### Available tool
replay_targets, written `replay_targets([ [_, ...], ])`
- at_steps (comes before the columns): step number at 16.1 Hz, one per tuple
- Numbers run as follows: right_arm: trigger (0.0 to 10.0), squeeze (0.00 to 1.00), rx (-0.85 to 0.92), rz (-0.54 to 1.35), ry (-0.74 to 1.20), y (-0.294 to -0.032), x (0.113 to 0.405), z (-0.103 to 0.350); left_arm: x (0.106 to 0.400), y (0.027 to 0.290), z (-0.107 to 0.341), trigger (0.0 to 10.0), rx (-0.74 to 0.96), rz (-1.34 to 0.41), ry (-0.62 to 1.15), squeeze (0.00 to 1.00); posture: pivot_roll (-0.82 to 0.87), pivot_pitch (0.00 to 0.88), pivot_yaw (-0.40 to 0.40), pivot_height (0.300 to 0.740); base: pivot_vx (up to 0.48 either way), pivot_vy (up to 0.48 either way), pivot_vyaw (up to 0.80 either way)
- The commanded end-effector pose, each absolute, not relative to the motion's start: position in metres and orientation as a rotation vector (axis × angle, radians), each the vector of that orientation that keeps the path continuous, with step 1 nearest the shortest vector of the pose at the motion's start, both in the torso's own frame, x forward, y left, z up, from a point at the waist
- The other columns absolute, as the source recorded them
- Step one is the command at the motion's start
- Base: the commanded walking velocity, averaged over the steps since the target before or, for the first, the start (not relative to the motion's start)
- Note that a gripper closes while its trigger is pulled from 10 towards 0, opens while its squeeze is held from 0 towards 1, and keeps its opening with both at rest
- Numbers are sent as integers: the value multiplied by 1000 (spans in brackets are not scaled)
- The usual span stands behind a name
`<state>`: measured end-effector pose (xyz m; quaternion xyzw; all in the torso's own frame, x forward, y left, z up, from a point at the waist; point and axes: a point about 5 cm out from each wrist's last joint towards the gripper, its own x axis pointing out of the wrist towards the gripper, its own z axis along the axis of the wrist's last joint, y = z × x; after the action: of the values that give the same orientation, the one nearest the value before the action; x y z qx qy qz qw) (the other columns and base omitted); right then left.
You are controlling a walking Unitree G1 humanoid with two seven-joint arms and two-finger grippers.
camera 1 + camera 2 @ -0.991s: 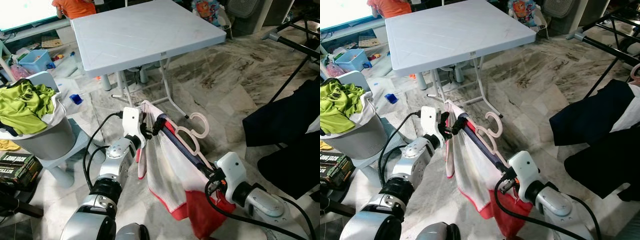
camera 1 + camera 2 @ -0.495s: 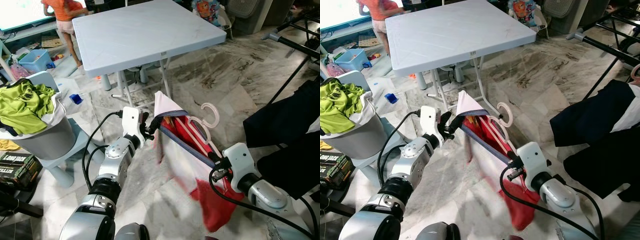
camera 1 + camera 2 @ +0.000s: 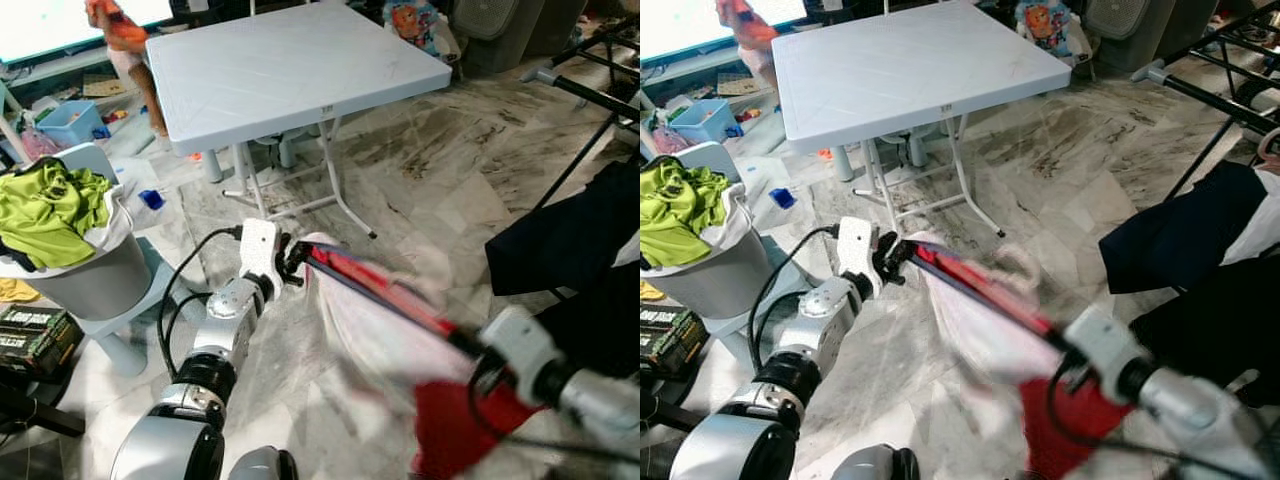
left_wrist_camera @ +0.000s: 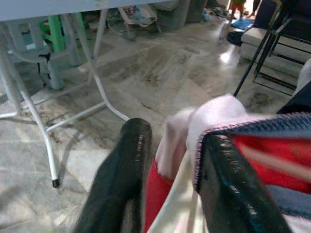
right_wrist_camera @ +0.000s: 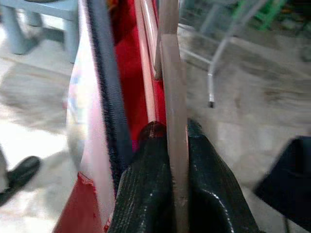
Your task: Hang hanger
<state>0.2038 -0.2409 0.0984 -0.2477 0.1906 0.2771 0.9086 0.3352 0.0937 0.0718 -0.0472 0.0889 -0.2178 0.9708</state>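
Between my two arms, over the marbled floor (image 3: 420, 170), I see a red and white garment (image 3: 375, 320) stretched on a hanger (image 5: 171, 97), smeared by motion blur in both eye views. My left gripper (image 3: 292, 258) sits at the upper end of the cloth, in front of the legs of the white table (image 3: 290, 65). From the left wrist view its two black fingers (image 4: 121, 174) are parted a little, with the garment's pale, red-lined edge bunched between them; I read that as holding the garment, though the blur keeps me from seeing how firmly.

My right gripper (image 5: 177, 189) is lower and to my right, at the far end of the stretched cloth, badly blurred in the eye views. Its wrist camera is clearer: the fingers (image 5: 146, 194) are closed narrow on the pinkish bar of the hanger, which runs straight up from the pinch, with the garment's dark-trimmed edge and red lining just beside it.

Off to my left I see a grey laundry basket (image 3: 85, 275) heaped with green clothing (image 3: 50, 205), on a pale blue stool. To my right, dark garments (image 3: 565, 235) hang from a black rack (image 3: 1210, 95). At the top left of my view, behind the table, a person (image 3: 125, 40) in orange is partly visible.
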Motion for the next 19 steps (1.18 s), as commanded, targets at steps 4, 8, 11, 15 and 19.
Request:
replay_targets([
  [4, 10000, 0, -665, 513, 544, -287, 192, 95, 344, 126, 79, 0, -75, -288, 140, 0, -163, 0, 85, 740, 0, 0, 0],
  [8, 10000, 0, -776, 653, 691, -308, 176, 96, 343, 129, 76, 0, -67, -277, 155, 0, -168, 0, 88, 740, 0, 0, 0],
  [11, 10000, 0, -784, 683, 714, -311, 173, 93, 339, 132, 67, 0, -64, -264, 190, 0, -170, 0, 84, 740, 0, 0, 0],
  [15, 10000, 0, -730, 677, 723, -323, 168, 93, 331, 142, 54, 0, -47, -240, 228, 0, -164, 0, 58, 740, 0, 0, 0],
  [19, 10000, 0, -715, 675, 659, -320, 179, 96, 336, 141, 60, 0, -52, -233, 212, 0, -158, 0, 92, 740, 0, 0, 0],
])
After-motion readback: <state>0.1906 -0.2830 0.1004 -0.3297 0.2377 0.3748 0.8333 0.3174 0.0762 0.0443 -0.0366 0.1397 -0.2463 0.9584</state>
